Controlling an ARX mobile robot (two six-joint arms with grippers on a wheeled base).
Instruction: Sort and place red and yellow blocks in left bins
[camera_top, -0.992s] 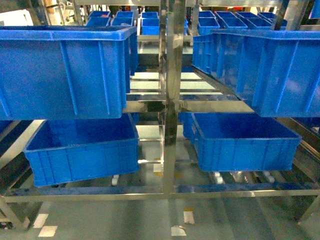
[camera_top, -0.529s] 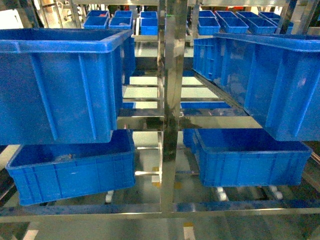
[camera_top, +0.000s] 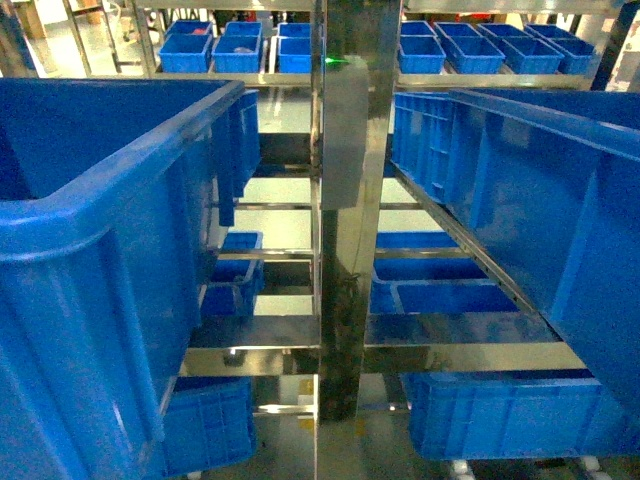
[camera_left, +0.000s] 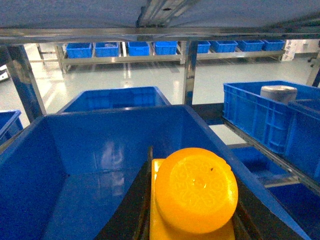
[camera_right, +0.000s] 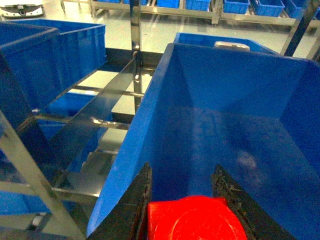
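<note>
**Both bricks in hand, hanging over the upper crates**

On the left, I am holding the yellow brick (camera_left: 194, 192) in the left claw (camera_left: 190, 220), the dark fingers (camera_left: 142, 200) closed against its sides with a stud facing the wrist camera. It is hanging over the open mouth of the upper left crate (camera_left: 100, 145), whose floor is showing bare and glossy below. I am judging the brick to be light, rigid and slick: hard plastic that will not crush but could slide if the squeeze eases, so the flat side walls are the place to grip, not the rounded stud.

In the middle, the head view is showing a steel rack post (camera_top: 345, 250) between the near left crate (camera_top: 90, 280) and the near right crate (camera_top: 540, 210), with lower crates and a far row of small crates beyond. Neither claw is showing in this view.

On the right, I am holding the red brick (camera_right: 195, 220) in the right claw (camera_right: 187, 200), fingers (camera_right: 142, 195) pinching both flanks. It is hanging inside the rim of a deep blue crate (camera_right: 150, 110), which I am taking for the right one; the task names the left bins, so I am expecting a carry across. The same light, slippery handling should apply.

The crates are sitting on steel rails; the floor behind is pale and shiny, with more racks of blue crates.
</note>
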